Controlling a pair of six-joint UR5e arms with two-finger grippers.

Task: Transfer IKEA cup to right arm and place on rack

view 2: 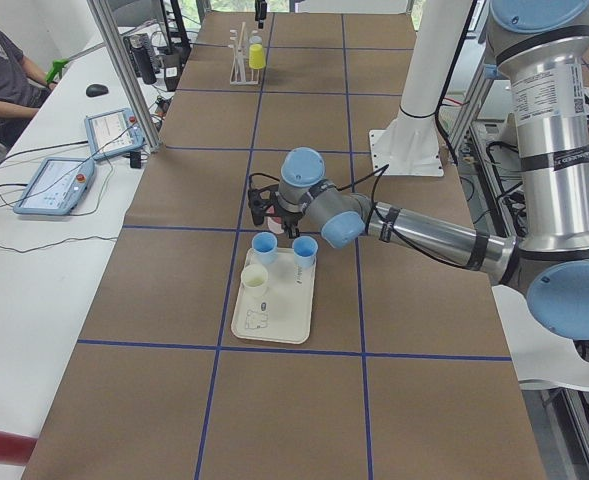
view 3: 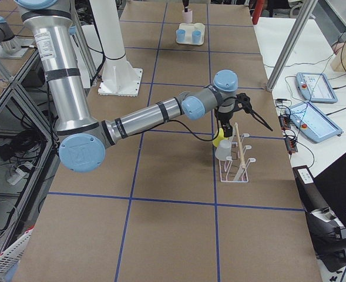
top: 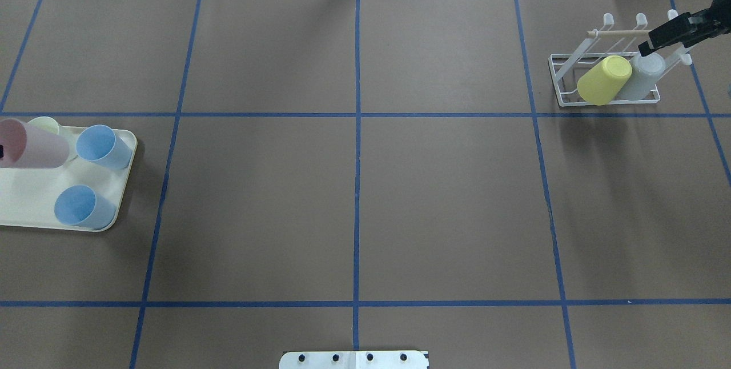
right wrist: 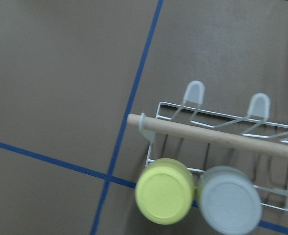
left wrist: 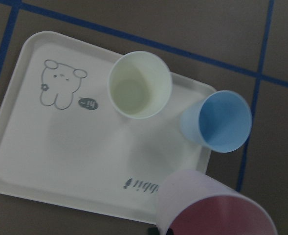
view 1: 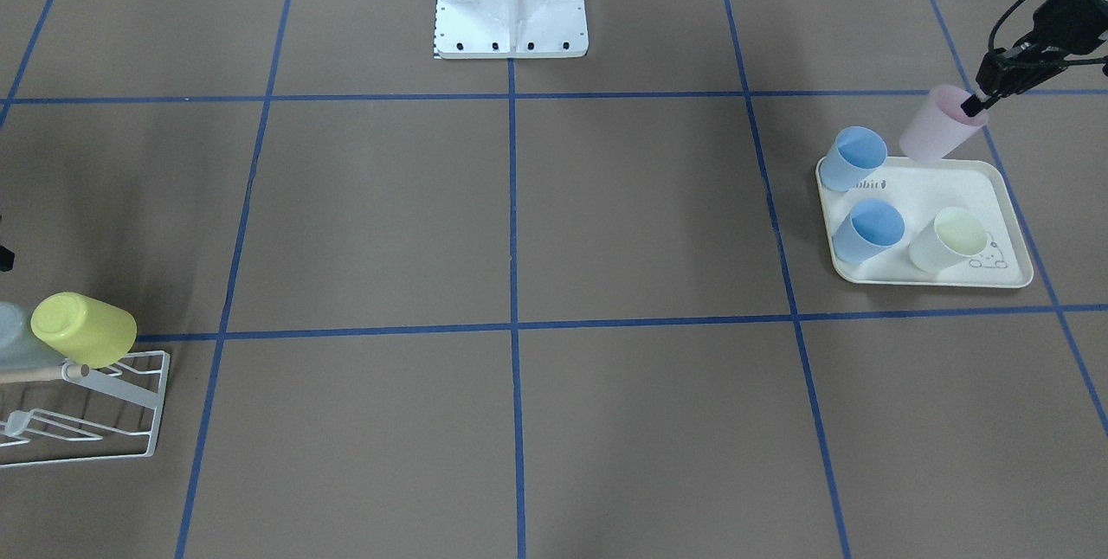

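at the table's left end, the left gripper pinches the rim of the pink cup, which hangs tilted over a back corner of the tray. the front view shows two blue cups and a pale yellow cup standing on the tray. the left wrist view shows only one blue cup, but it shows the little animal drawing. the overhead view cuts the left gripper off at its edge. at the far right end the right gripper hangs just above the rack, and i cannot tell if its fingers are apart or together. the right wrist view shows the round bottoms of the yellow cup and the grey cup, side by side under the wooden dowel. a wide stretch of brown table lies between tray and rack
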